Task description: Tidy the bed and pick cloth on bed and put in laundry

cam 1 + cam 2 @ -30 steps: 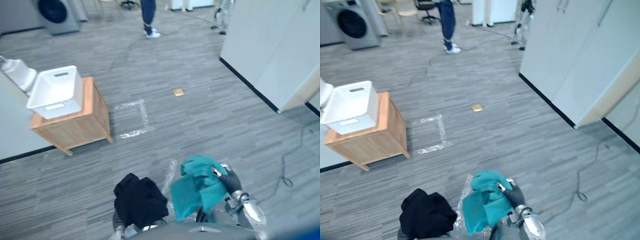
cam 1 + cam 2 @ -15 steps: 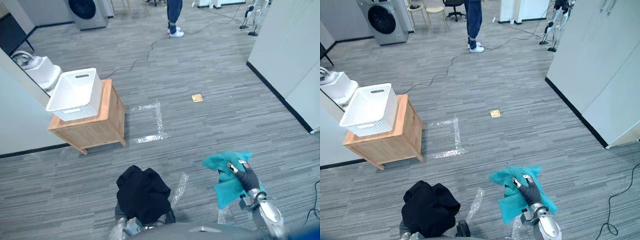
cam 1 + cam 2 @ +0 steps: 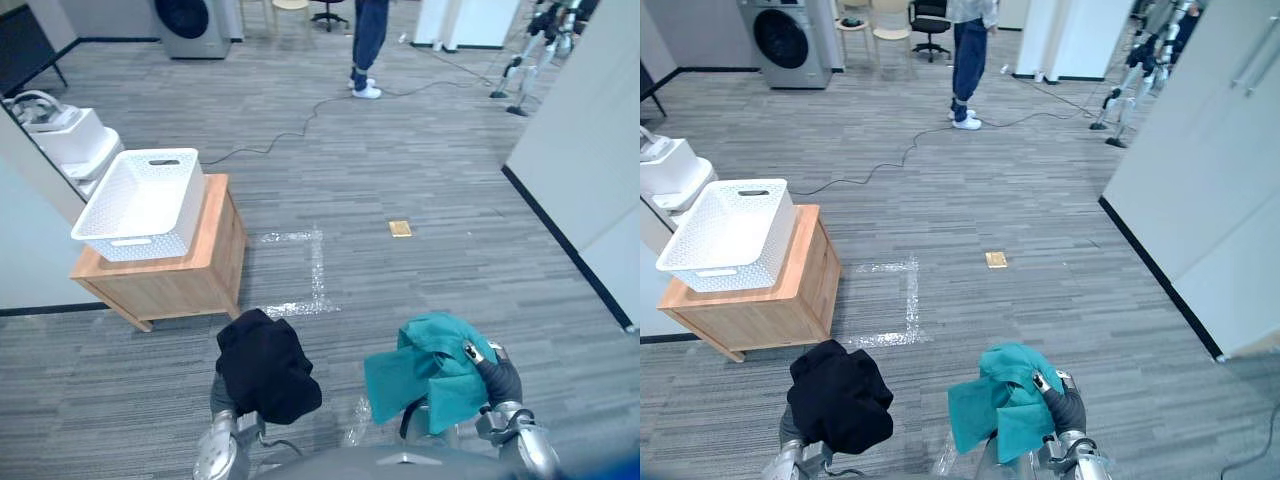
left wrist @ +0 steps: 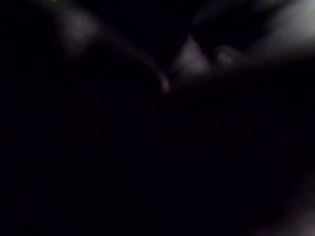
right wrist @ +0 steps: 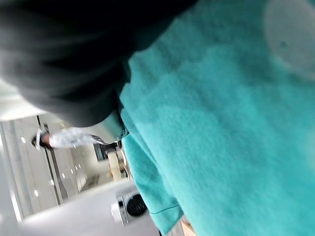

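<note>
Carrying stage: the teal cloth [image 3: 425, 372] hangs from my right hand [image 3: 492, 374], which is curled tight into it. The black cloth [image 3: 262, 365] is draped over my left hand [image 3: 222, 402], hiding it so that I cannot tell whether it is closed. The white laundry basket [image 3: 140, 203] stands on a small wooden desk [image 3: 190, 275] ahead and to my left, well apart from both hands, open top up and long axis running away from me. By my judgement the left hand is the nearer one, while the right must cross past the taped floor mark [image 3: 303, 275] to reach that side.
</note>
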